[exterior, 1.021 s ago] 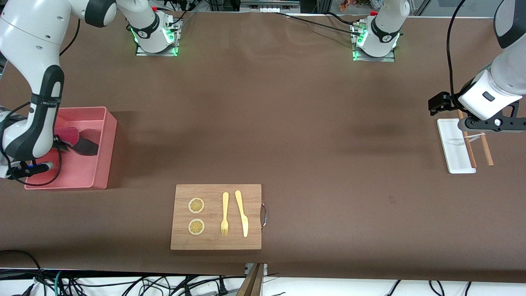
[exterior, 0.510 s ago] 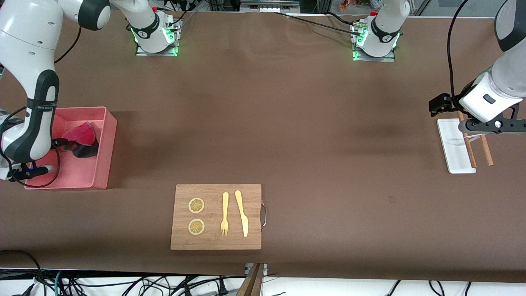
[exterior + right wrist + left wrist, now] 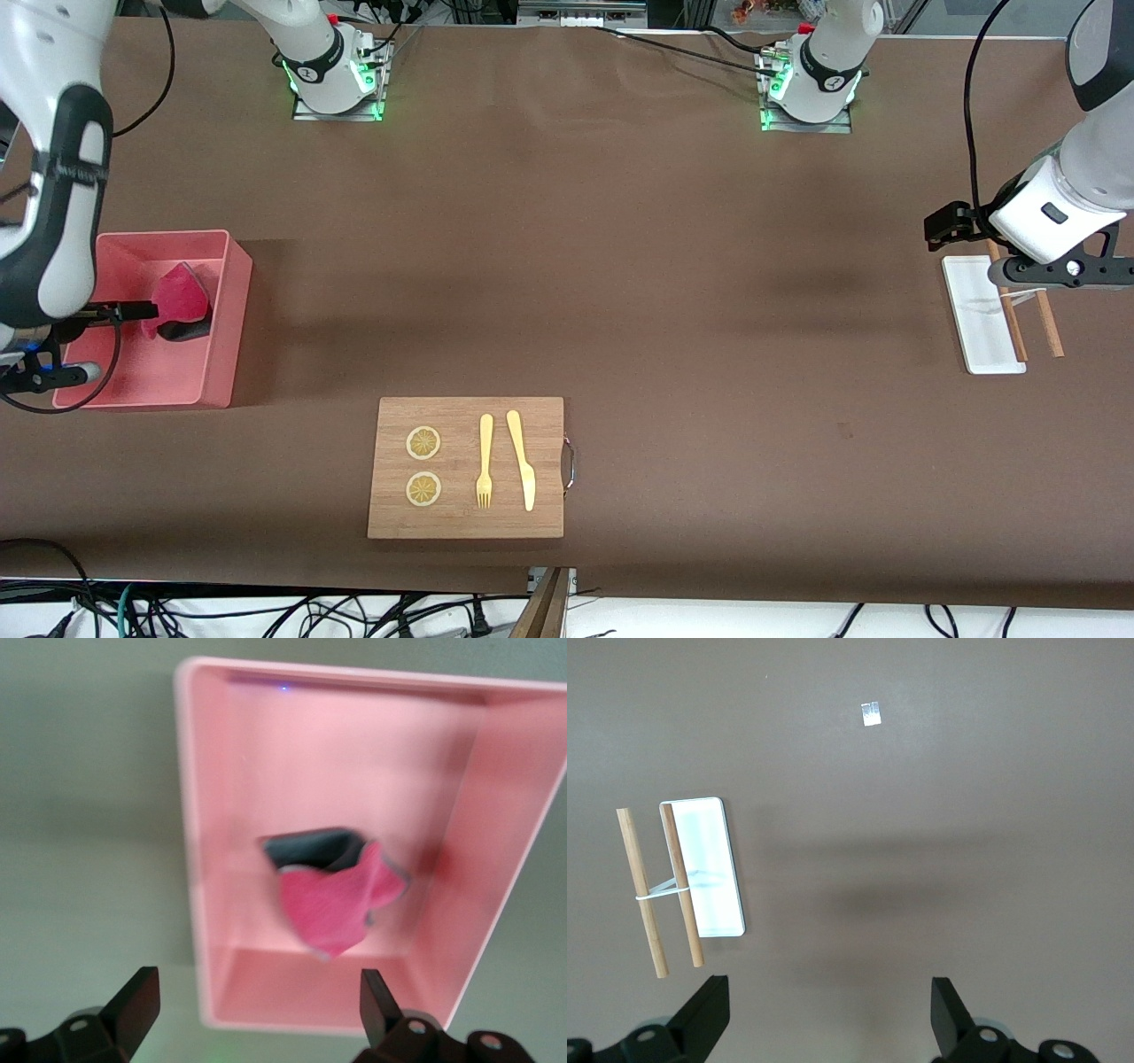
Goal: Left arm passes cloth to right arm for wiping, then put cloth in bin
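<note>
Two tools, both wide open and empty. Cloth (image 3: 177,303) crumpled in the bin (image 3: 229,319) at the right arm's end of the worktop (image 3: 620,283), apparently loose. Right tool (image 3: 252,1005) above the bin. Left tool (image 3: 828,1014) waiting over the worktop beside a white tray (image 3: 974,310) and sticks (image 3: 1050,323).

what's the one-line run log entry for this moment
stage: cloth dropped in bin | right gripper: open, above bin | left gripper: open, waiting over table by white tray
</note>
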